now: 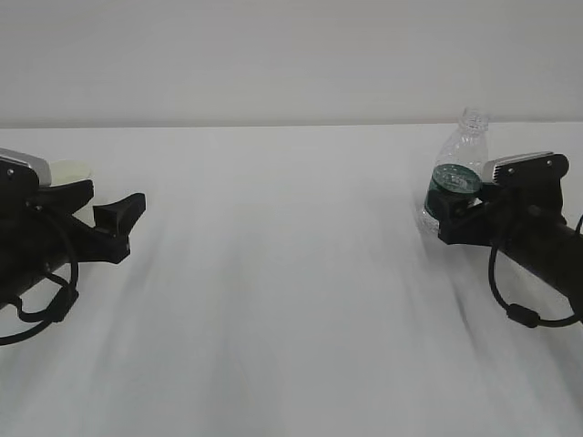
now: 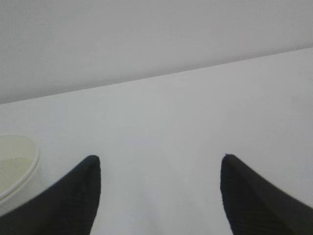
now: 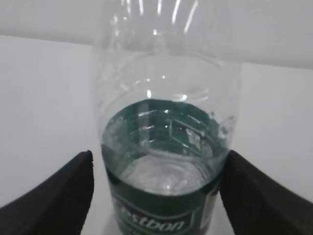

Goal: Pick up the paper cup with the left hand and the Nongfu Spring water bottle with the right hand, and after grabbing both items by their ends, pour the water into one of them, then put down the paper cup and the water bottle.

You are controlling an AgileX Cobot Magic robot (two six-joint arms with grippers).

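Observation:
The paper cup (image 1: 71, 169) is a cream shape at the far left, mostly hidden behind my left arm. In the left wrist view only its rim (image 2: 17, 164) shows, outside the left finger. My left gripper (image 1: 123, 215) (image 2: 159, 164) is open with only bare table between its fingers. The water bottle (image 1: 460, 159) (image 3: 166, 147) is clear, has no cap and wears a dark green label. It stands at the right between the fingers of my right gripper (image 1: 453, 202) (image 3: 159, 155). That gripper is open: a thin gap shows beside its left finger, and its right finger is at the bottle's edge.
The white table (image 1: 291, 300) runs wide between the two arms, with a pale wall behind it. Loose black cables (image 1: 510, 309) hang under each arm.

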